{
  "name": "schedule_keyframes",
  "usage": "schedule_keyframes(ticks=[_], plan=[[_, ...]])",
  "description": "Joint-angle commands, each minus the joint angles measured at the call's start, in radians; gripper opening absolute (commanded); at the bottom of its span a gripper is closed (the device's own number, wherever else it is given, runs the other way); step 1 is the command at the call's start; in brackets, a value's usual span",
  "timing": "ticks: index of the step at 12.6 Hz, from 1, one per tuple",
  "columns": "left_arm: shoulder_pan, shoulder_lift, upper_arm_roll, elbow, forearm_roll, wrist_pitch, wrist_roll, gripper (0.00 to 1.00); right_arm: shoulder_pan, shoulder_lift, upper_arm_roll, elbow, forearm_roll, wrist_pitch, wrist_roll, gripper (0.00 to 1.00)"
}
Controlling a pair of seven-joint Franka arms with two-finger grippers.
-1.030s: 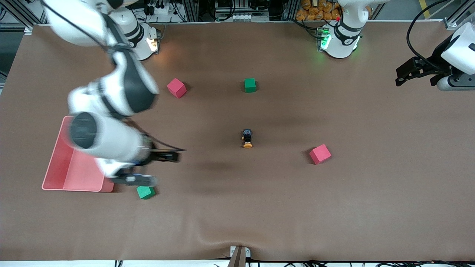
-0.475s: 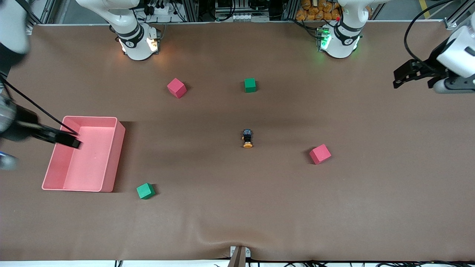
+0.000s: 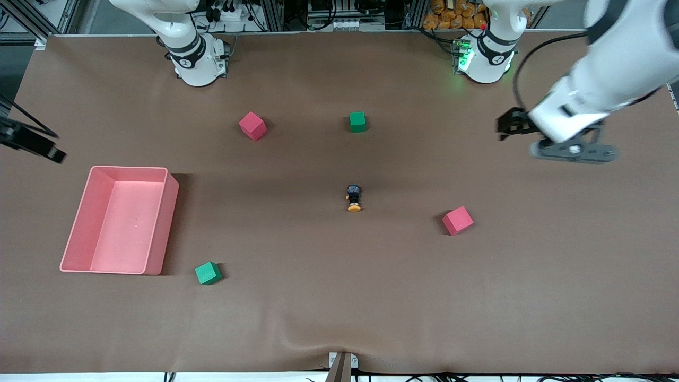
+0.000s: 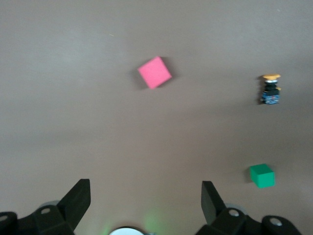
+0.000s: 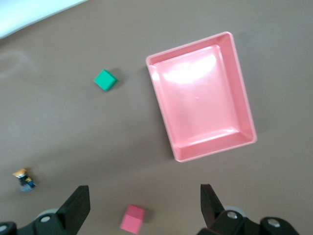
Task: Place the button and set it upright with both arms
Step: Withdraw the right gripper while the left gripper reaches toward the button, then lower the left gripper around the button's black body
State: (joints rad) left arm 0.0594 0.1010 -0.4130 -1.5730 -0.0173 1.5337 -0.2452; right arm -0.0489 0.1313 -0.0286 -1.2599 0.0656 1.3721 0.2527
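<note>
The button (image 3: 354, 198) lies on its side mid-table, with its orange cap toward the front camera and its black body away from it. It also shows in the left wrist view (image 4: 270, 90) and the right wrist view (image 5: 23, 178). My left gripper (image 3: 508, 127) is open and empty, in the air over bare table at the left arm's end, well away from the button; its jaws stand wide in the left wrist view (image 4: 145, 200). My right gripper (image 3: 53, 153) is open and empty at the table's edge at the right arm's end, its jaws wide in the right wrist view (image 5: 144, 205).
A pink tray (image 3: 172, 212) stands empty at the right arm's end, also in the right wrist view (image 5: 215, 149). Red cubes (image 3: 252, 126) (image 3: 457, 220) and green cubes (image 3: 357, 121) (image 3: 208, 273) lie scattered around the button.
The right arm swung away from the tray and green cube toward the table's edge at its own end. The left arm came in over the table toward the middle. The button stayed put.
</note>
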Motion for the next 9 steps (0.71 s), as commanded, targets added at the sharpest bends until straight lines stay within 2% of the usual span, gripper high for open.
schedule_keyframes(ticks=[1,2,5,9], plan=[[-0.074,0.127,-0.017,0.033,-0.012,0.087,-0.124,1.00,0.034,-0.198,-0.088,-0.289,-0.007,0.112,-0.055,1.00],[-0.105,0.200,-0.017,0.080,-0.009,0.130,-0.152,1.00,0.035,-0.225,-0.085,-0.320,-0.007,0.131,-0.056,1.00],[-0.220,0.421,-0.006,0.211,0.008,0.230,-0.291,1.00,0.057,-0.216,-0.086,-0.308,-0.020,0.133,-0.058,1.00],[-0.301,0.615,-0.007,0.220,0.016,0.431,-0.351,1.00,0.078,-0.188,-0.088,-0.266,-0.020,0.134,-0.056,1.00]])
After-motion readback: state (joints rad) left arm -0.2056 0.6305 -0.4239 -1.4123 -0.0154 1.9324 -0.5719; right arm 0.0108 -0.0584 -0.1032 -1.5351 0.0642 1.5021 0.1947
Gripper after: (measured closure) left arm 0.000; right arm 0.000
